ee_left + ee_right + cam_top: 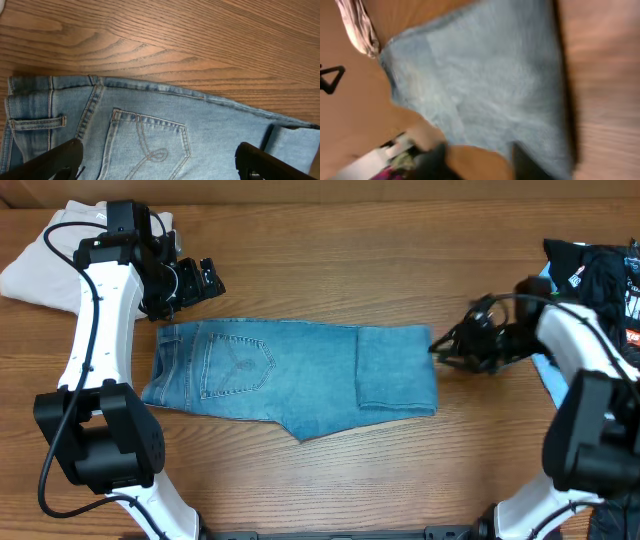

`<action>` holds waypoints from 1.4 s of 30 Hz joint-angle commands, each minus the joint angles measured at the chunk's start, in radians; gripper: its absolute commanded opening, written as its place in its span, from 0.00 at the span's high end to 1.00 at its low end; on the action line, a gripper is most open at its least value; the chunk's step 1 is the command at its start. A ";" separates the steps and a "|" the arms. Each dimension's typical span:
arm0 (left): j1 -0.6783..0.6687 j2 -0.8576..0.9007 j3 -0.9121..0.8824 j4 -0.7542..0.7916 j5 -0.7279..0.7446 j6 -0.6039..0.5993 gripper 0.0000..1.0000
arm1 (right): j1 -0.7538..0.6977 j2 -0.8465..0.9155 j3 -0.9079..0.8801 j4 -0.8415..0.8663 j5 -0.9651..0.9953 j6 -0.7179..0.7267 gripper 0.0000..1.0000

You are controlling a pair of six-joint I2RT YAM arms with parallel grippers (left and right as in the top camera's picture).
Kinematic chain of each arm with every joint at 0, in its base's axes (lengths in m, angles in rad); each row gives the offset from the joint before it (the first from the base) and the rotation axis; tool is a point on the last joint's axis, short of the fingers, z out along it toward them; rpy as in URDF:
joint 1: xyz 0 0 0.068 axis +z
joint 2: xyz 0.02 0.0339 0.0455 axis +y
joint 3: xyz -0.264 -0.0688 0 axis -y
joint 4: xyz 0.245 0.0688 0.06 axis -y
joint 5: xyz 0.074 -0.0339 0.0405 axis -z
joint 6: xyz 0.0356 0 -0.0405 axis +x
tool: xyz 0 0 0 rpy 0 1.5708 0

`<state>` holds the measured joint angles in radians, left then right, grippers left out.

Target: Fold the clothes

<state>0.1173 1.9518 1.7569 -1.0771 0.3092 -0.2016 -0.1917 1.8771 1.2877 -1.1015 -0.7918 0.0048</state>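
Lying folded, the jeans (290, 375) have the left gripper (208, 280) at 10 o'clock, fingers apart. The right gripper (438, 346) at 3 o'clock is too blurry to tell.

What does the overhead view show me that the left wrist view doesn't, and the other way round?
Overhead only: the left arm and right arm, the whole jeans with one end folded over, beige trousers, a black garment. Left wrist only: the belt loop and waistband stitching close up. Both: the back pocket and wooden table.
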 commanded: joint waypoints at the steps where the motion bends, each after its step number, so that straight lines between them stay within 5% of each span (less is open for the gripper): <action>1: -0.007 0.010 0.017 0.003 -0.007 0.023 0.00 | -0.019 -0.028 0.026 0.018 0.127 -0.007 0.26; 8: -0.009 0.010 0.017 0.004 -0.006 0.022 0.00 | -0.019 -0.025 -0.035 0.122 0.199 0.000 0.01; 32: -0.010 0.010 0.017 0.008 -0.006 0.022 0.00 | 0.039 -0.016 -0.327 0.406 0.033 0.035 0.02; 36: -0.010 0.010 0.017 0.008 -0.006 0.022 0.00 | 0.080 -0.016 -0.327 0.418 0.031 0.075 0.12; 42: -0.010 0.010 0.017 0.006 -0.006 0.023 0.00 | 0.101 -0.016 -0.327 0.443 0.065 0.129 0.58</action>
<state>0.1173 1.9518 1.7569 -1.0729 0.3092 -0.2016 -0.1005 1.8549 0.9703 -0.6678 -0.7471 0.0940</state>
